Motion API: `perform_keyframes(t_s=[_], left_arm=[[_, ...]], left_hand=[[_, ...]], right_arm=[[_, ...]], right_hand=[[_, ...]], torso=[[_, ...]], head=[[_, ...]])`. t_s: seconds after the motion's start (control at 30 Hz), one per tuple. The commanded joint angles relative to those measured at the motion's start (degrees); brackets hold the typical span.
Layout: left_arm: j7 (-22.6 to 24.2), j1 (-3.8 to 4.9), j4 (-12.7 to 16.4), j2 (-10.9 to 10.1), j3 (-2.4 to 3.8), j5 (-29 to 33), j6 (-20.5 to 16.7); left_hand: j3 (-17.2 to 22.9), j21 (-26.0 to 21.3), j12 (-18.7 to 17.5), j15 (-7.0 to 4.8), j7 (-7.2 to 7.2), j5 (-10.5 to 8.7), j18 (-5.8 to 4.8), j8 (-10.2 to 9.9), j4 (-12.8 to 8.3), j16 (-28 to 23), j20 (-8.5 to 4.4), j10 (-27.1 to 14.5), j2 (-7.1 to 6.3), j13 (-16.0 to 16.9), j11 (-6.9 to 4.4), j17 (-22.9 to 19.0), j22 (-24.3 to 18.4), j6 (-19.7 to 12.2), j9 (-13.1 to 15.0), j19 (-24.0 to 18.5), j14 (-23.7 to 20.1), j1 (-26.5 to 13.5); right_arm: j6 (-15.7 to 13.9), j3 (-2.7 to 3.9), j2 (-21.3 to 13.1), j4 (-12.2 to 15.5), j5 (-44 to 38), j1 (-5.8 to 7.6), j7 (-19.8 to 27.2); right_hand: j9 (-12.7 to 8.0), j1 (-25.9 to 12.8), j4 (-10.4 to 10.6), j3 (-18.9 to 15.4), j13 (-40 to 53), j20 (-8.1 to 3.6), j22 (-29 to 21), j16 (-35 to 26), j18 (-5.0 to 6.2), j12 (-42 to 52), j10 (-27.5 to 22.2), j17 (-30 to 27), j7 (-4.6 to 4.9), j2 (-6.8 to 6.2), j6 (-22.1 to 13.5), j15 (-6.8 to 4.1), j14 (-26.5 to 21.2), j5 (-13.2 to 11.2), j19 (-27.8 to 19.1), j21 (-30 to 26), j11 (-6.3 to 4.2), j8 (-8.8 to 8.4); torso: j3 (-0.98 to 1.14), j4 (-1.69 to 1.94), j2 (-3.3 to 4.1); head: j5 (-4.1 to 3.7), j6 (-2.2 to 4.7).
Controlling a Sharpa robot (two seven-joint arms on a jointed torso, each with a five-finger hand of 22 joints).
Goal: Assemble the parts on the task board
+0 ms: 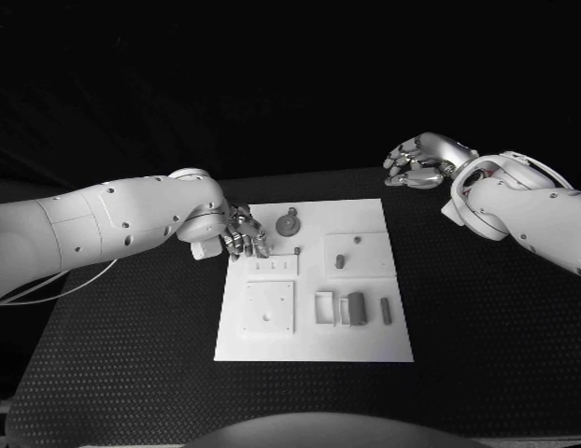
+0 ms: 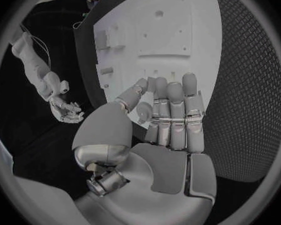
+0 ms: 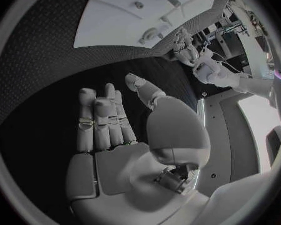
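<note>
The task board (image 1: 315,280), a flat white rectangular plate, lies in the middle of the black tabletop (image 1: 129,355), whose surface has a fine woven, mesh-like texture. The board looks rigid and smooth, with raised square blocks and drilled holes moulded into it; it would likely slide on the mat if pushed sideways, so parts should be pressed straight down.

At the board's far left edge hovers the left hand (image 1: 244,233), its silver fingers extended close together and pointing down toward the board; in the left wrist view the left hand (image 2: 165,120) shows a small grey part between thumb and index finger, so it appears to be holding it and only slightly spread. Just right of it lies an oval grey part (image 1: 288,224) with a small loop at its far end, flat on the board; it looks light and hard, best pinched across its narrow sides. Near the middle, a short peg (image 1: 341,261) stands on a raised square. Toward the near right, a grey cylinder and a thin bar lie flat beside open white trays; they seem small, stiff and light, probably smooth plastic or metal, and best taken by their long sides from above.

Well apart, off the board's far right corner, the right hand (image 1: 418,161) hangs above the tabletop, fingers loosely curled, holding nothing.
</note>
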Motion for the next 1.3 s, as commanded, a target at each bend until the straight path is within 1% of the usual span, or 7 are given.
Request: perform_keyframes(t_s=[0.03, 0.23, 0.43, 0.6, 0.93, 1.17, 1.3], left_arm=[[-0.3, -0.12, -0.7, 1.0, 0.04, -2.9, -1.6], [-0.3, -0.34, -0.9, 1.7, 0.05, -3.4, -2.0], [-0.4, -0.42, -1.1, 2.1, 0.05, -3.4, -0.1], [-0.8, -0.47, -1.1, 2.1, 0.05, -3.4, 1.3], [-1.0, -0.74, -1.5, 2.9, 0.05, -3.5, 0.9], [-1.1, -1.3, -2.0, 3.7, 0.06, -5.2, 0.8], [-1.2, -1.42, -2.2, 3.8, 0.06, -6.2, 0.6]], left_hand=[[0.0, 0.5, 0.8, -0.41, -0.64, 0.18, 0.41, 0.7, 0.1, 0.9, -0.67, 0.6, 0.64, 0.3, -0.37, -0.4, 0.3, 1.6, 13.4, 1.4, 0.9, -0.5], [-0.2, 1.1, 2.1, -1.03, -1.03, 0.18, 0.38, 1.0, 0.2, 2.6, -1.17, 1.1, 0.61, 0.7, -0.84, -1.1, 1.0, 2.3, 14.3, 2.4, 1.5, -1.5], [-0.2, 1.7, 3.5, -1.62, -1.48, 0.17, 0.33, 1.5, 0.3, 4.4, -1.7, 1.5, 0.52, 1.1, -1.32, -2.0, 1.8, 3.0, 15.3, 3.2, 1.9, -2.5], [-0.2, 2.0, 4.2, -1.91, -1.66, 0.17, 0.28, 1.6, 0.3, 5.4, -1.97, 1.7, 0.41, 1.2, -1.54, -2.5, 2.3, 3.3, 15.8, 3.6, 2.0, -2.8], [-0.5, 2.5, 5.2, -2.35, -1.99, 0.17, 0.18, 1.7, 0.4, 7.1, -2.4, 2.0, 0.69, 1.4, -1.88, -3.3, 3.1, 3.9, 16.6, 4.0, 2.0, -3.7], [-0.9, 3.0, 6.3, -2.83, -2.42, 0.17, 0.12, 1.9, 0.5, 8.8, -2.83, 2.5, 0.9, 1.5, -2.3, -4.1, 3.6, 4.8, 17.3, 4.7, 2.3, -4.5], [-1.1, 3.3, 6.7, -3.07, -2.61, 0.17, 0.1, 2.0, 0.5, 9.5, -3.03, 2.7, 1.04, 1.6, -2.49, -4.5, 3.7, 5.2, 17.7, 5.0, 2.4, -4.8]], right_arm=[[-0.5, 0.07, 0.0, 0.3, 0.5, 0.0, 0.9], [-0.5, 0.09, 0.0, 0.7, 0.5, 0.0, 0.9], [-0.2, 0.09, 0.1, 1.0, 0.5, 0.0, 0.8], [-0.1, 0.09, 0.1, 1.1, 0.5, 0.0, 0.8], [0.2, 0.09, 0.2, 1.2, 0.6, 0.0, 0.8], [0.8, 0.09, 0.2, 1.4, 0.6, 0.0, 0.7], [0.9, 0.09, 0.2, 1.4, 0.6, 0.0, 0.7]], right_hand=[[0.1, 0.6, -0.4, 0.0, 0.0, -0.22, 1.1, 0.2, 2.39, -0.3, 0.7, 0.0, 1.72, 0.14, -1.5, -0.03, 0.0, 0.4, 0.1, 0.3, 0.37, 0.22], [0.1, 0.6, -0.5, 0.0, 0.0, -0.23, 1.1, 0.2, 2.39, -0.3, 0.7, 0.0, 1.72, 0.14, -1.5, -0.03, 0.0, 0.4, 0.1, 0.3, 0.37, 0.22], [0.1, 0.7, -0.5, 0.0, 0.0, -0.23, 1.1, 0.2, 2.39, -0.3, 0.6, 0.0, 1.73, 0.15, -1.5, -0.03, 0.0, 0.3, 0.1, 0.3, 0.37, 0.22], [0.1, 0.7, -0.5, 0.0, 0.0, -0.23, 1.1, 0.2, 2.39, -0.3, 0.6, 0.0, 1.73, 0.17, -1.5, -0.02, 0.0, 0.3, 0.1, 0.3, 0.38, 0.22], [0.1, 0.7, -0.6, 0.0, 0.0, -0.23, 1.1, 0.2, 2.39, -0.3, 0.6, 0.0, 1.74, 0.21, -1.5, -0.01, -0.1, 0.3, 0.0, 0.2, 0.39, 0.21], [0.1, 0.7, -0.6, 0.0, 0.0, -0.22, 1.1, 0.2, 2.39, -0.4, 0.6, -0.1, 1.74, 0.25, -1.6, -0.01, -0.1, 0.3, 0.0, 0.2, 0.39, 0.21], [0.1, 0.8, -0.6, 0.0, 0.0, -0.22, 1.1, 0.1, 2.39, -0.4, 0.6, -0.1, 1.75, 0.33, -1.6, 0.0, -0.1, 0.4, 0.0, 0.2, 0.4, 0.2]], torso=[[0.01, 0.03, 0.14], [0.04, -0.07, 0.13], [0.04, 0.06, 0.05], [0.05, 0.03, 0.02], [0.04, 0.05, 0.05], [0.03, 0.11, 0.06], [0.03, 0.1, 0.06]], head=[[-0.16, -0.25], [-0.32, -0.35], [-0.6, -0.61], [-0.74, -0.79], [-0.98, -1.11], [-1.17, -1.24], [-1.21, -1.26]])
